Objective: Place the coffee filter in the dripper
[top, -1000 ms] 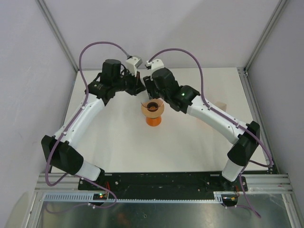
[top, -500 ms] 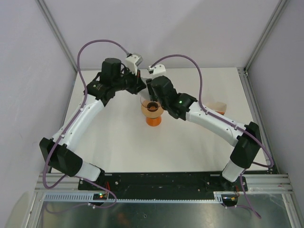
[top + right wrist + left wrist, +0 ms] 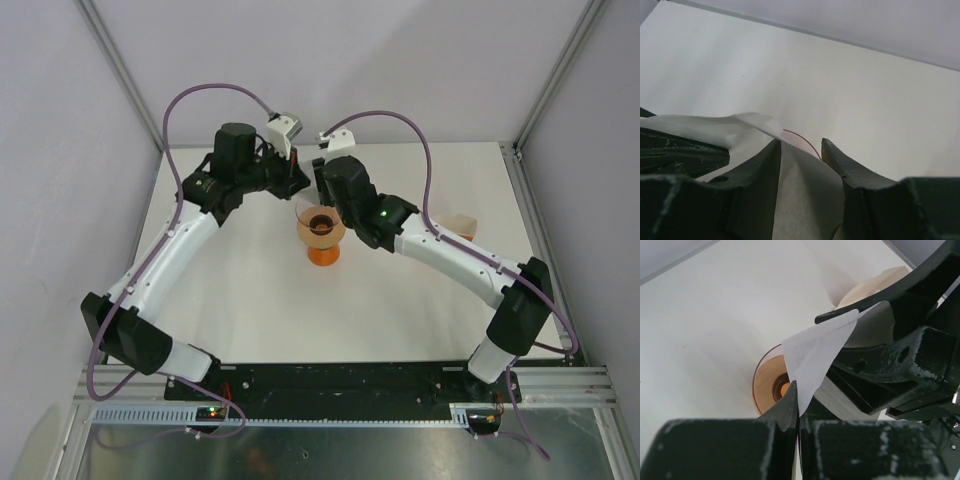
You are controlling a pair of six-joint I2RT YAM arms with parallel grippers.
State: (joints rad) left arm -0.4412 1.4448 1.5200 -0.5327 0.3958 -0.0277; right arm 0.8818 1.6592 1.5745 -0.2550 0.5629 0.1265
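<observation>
Left arm reached in from the left, left fingers (image 3: 787,405) pressed shut with the lower corner of the coffee filter (image 3: 817,347) pinched between the tips. The filter hung in the air as a flat-ish white fan, its point tilted down toward the dripper (image 3: 320,222) but not inside it. The dripper sat mid-desk (image 3: 250,290), upright on an orange stand (image 3: 322,255), rim open to the top and nothing in it that I could see. From the left wrist view the filter was above and just beside the rim, overlapping it in sight only. Right fingers (image 3: 762,170) stood apart, partly open, with the paper's other side lying in the gap between them; no clamp on it that I could make out. An orange packet (image 3: 460,225) lay far right, untouched. Step in hand, I judged: carrying and opening the filter over the cone, insertion not yet done. Next move would call for getting the folded paper spread into a cone, point centred over the dripper's mouth, then lowering and letting go without tipping the stand.
</observation>
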